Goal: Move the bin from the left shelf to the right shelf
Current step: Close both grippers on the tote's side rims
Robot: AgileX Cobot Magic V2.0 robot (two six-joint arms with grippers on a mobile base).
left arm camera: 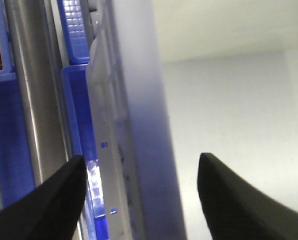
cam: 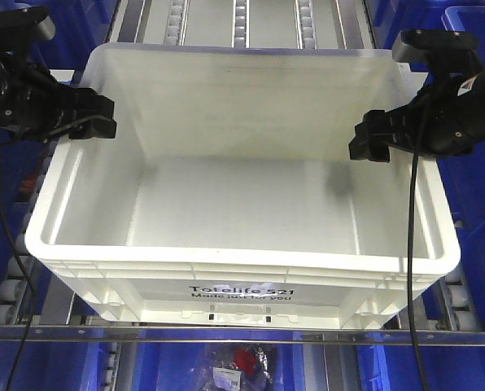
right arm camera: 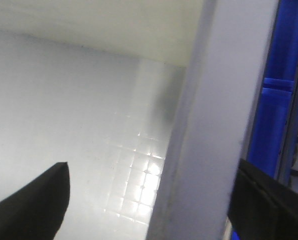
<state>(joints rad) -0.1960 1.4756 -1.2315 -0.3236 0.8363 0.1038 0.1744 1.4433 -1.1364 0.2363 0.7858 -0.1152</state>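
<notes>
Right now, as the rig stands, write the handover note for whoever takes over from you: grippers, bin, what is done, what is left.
Left gripper: open, jaws straddling the left rim of the bin, one inside and one outside, not clamped.
Right gripper: open, straddling the right rim the same way.
Bin: empty and upright, resting on the shelf rollers, with blue bins on both sides.
Done: both arms are placed for a two-sided grasp.
Left: shut both jaws on the rims, lift, carry the bin to the right shelf, set it down.
</notes>
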